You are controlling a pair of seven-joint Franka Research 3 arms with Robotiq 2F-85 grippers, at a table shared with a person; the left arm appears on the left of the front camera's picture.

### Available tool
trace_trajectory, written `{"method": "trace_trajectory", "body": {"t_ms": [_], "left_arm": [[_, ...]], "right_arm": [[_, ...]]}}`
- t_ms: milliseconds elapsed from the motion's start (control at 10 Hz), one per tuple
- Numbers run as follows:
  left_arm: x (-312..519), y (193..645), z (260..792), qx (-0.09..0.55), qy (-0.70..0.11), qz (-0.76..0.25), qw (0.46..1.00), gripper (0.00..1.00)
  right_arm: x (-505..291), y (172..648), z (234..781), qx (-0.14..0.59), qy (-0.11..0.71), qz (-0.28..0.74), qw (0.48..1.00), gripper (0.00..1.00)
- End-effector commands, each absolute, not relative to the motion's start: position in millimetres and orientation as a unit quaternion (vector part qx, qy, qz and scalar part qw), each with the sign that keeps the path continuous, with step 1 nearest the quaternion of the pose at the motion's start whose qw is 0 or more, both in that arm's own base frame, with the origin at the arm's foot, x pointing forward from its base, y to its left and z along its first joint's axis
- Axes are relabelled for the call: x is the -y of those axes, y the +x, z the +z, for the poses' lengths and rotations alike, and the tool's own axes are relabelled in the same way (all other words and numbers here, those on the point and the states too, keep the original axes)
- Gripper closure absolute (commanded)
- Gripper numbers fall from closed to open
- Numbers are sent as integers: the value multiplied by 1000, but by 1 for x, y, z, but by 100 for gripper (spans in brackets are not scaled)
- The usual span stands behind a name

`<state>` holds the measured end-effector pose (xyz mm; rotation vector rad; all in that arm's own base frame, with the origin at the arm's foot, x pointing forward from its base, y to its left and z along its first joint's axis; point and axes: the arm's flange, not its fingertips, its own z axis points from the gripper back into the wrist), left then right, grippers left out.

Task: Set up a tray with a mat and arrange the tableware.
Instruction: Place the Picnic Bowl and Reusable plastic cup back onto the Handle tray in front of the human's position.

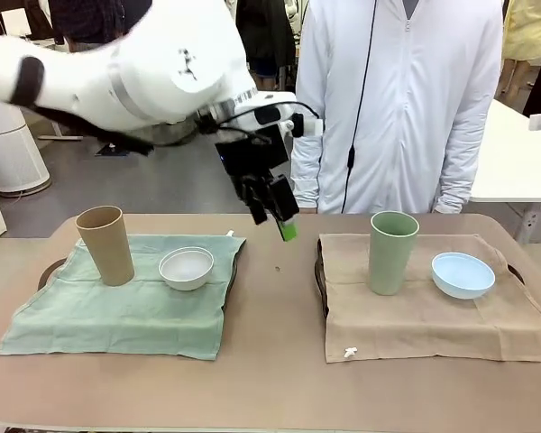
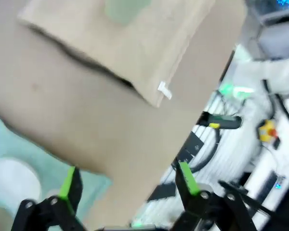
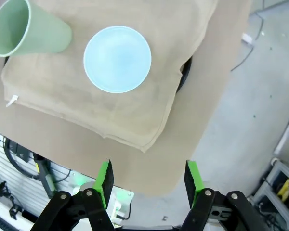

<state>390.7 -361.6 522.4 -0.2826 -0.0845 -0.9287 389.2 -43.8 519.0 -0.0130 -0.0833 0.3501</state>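
Observation:
A tan cup [image 1: 108, 245] and a white bowl [image 1: 187, 268] stand on a green mat [image 1: 117, 307] over the left tray [image 1: 50, 271]. To the right, a sage green cup [image 1: 392, 253] and a pale blue bowl [image 1: 463, 274] rest on a tan mat [image 1: 433, 311] over a second tray [image 1: 318, 271]. My left gripper [image 1: 275, 221] hangs open and empty above the bare table between the two mats. In its blurred wrist view the left gripper [image 2: 126, 180] looks down on the white bowl [image 2: 12, 178] and tan mat [image 2: 125, 43]. My right gripper [image 3: 148, 177] is open and empty, high above the table's edge, off to the side of the blue bowl [image 3: 117, 58] and green cup [image 3: 26, 29].
A person in a white jacket [image 1: 397, 108] stands at the table's far side. The brown table [image 1: 275, 361] has free room between the mats and along the front. A dark tray rim [image 3: 185, 74] peeks from under the tan mat [image 3: 86, 96].

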Motion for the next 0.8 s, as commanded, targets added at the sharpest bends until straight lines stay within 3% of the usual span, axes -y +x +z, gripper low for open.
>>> {"method": "trace_trajectory", "body": {"t_ms": [0,700], "left_arm": [[368,403,502,55,-166,-492,853,0],[368,403,502,55,-166,-492,853,0]], "right_arm": [[36,389,506,48,-23,171,984,24],[44,389,519,41,-6,174,984,24]]}}
